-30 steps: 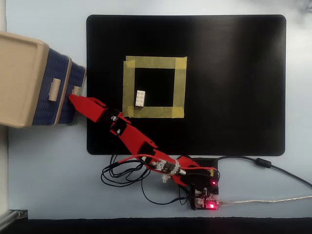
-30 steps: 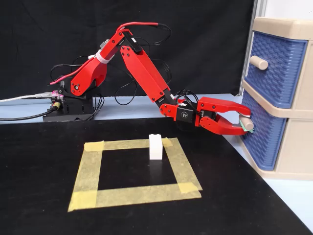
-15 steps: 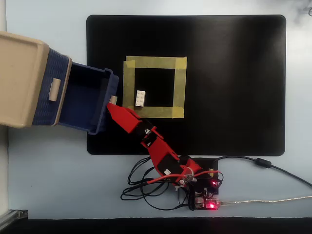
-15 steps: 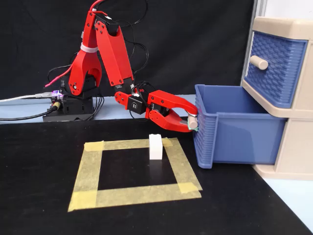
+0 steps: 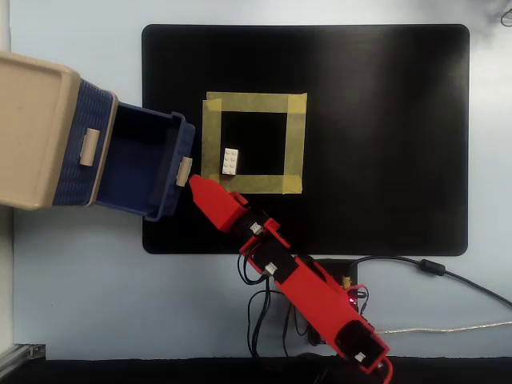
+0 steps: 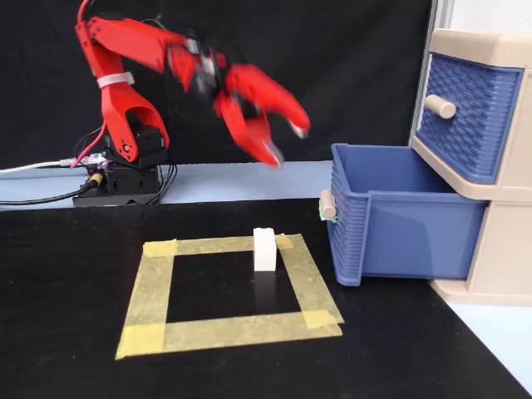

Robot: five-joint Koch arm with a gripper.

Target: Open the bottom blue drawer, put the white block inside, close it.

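Pincer [image 6: 283, 143] hovering open, empty, above mat. Block [image 6: 264, 249] standing inside tape square [image 6: 150, 287]: light, rigid, smooth; probably gripping best across narrow flat sides. Drawer [image 6: 399, 220] standing open.

Arm raised, gripper free and spread, seen from my remote station.

My red arm [image 6: 125, 50] rises from its base [image 6: 116, 179], bends at the elbow and reaches across toward the bottom blue drawer [image 6: 399, 216]. The gripper [image 6: 285, 143] hangs in the air above and just short of that drawer's handle, motion-blurred, jaws apart and holding nothing. Overhead, its tip [image 5: 194, 181] sits just beside the drawer front.
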